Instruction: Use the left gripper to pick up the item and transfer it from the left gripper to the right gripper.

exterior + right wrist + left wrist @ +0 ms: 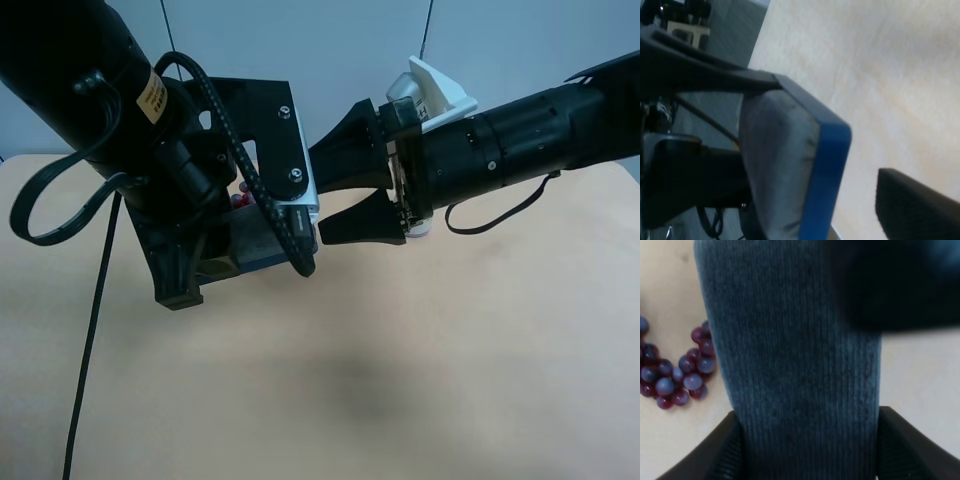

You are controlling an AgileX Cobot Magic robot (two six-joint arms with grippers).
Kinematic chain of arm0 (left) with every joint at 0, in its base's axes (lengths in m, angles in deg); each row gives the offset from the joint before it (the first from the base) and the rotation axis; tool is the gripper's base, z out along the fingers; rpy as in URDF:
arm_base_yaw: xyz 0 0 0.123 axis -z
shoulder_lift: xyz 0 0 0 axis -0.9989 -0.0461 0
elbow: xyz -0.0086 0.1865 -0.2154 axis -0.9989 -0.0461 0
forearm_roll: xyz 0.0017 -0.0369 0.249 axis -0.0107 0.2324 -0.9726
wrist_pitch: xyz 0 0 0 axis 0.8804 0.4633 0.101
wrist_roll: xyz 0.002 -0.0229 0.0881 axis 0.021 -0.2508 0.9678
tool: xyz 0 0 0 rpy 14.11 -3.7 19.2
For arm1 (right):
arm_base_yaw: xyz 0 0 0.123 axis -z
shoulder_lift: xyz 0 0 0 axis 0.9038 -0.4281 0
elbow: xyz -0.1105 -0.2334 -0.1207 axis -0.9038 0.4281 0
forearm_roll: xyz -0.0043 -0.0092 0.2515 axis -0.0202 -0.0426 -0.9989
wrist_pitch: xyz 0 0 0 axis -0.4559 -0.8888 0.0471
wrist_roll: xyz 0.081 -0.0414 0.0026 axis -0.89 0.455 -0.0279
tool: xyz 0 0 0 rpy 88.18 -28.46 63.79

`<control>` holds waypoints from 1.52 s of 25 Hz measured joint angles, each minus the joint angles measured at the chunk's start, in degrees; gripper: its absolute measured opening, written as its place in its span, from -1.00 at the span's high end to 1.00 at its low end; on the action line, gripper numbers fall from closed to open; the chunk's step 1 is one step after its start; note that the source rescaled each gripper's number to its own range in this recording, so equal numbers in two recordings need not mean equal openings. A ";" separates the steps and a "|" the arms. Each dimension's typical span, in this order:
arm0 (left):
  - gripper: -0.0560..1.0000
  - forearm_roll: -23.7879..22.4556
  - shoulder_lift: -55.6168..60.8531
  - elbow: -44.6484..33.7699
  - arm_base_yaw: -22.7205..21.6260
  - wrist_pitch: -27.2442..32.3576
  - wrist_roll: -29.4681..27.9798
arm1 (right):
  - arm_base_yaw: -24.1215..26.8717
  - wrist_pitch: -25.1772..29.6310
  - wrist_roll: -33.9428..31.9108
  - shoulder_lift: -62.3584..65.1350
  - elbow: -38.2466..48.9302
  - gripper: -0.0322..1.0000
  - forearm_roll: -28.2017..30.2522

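Note:
The item (255,240) is a flat dark block with a ribbed grey-green face (800,365) and a blue edge (827,150). It is held above the table. My left gripper (225,260), on the arm with the yellow label, is shut on it; in the left wrist view its black fingers (725,455) press both sides of the block (805,450). My right gripper (317,196), on the arm with the white top, stands open, with its pointed jaws right at the left gripper. In the right wrist view the block's end lies between the open jaws (829,127), and one finger (915,210) stands apart from it.
A bunch of red-purple grapes (675,375) lies on the tan table (420,360) under the left arm, showing only as red bits (240,198) in the exterior high view. Black cables (90,330) hang from the left arm.

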 joint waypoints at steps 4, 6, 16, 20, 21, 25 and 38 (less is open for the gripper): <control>0.89 0.05 0.00 0.00 0.00 -1.50 0.00 | 0.00 -0.83 1.31 -1.48 0.00 -1.00 -1.65; 0.89 0.11 0.00 0.00 0.00 -2.24 0.00 | -0.06 -0.89 1.81 -2.02 0.00 -1.00 -1.99; 0.89 2.53 0.00 0.00 0.00 -6.08 0.58 | -0.06 -1.92 3.42 -3.15 0.00 -0.41 -4.73; 0.89 2.90 0.00 0.00 0.00 -6.62 0.90 | -0.06 -1.99 3.61 -3.15 0.00 -0.09 -4.73; 0.89 2.90 0.00 0.00 0.00 -6.97 0.90 | -0.06 -1.99 3.65 -3.15 0.00 -0.03 -4.73; 0.89 2.94 0.00 0.00 0.00 -7.72 1.07 | -0.06 -2.05 3.65 -3.15 0.00 0.25 -4.73; 0.60 2.67 0.00 0.00 0.00 -8.78 1.07 | -0.06 -2.59 2.94 -3.33 0.00 0.93 -4.78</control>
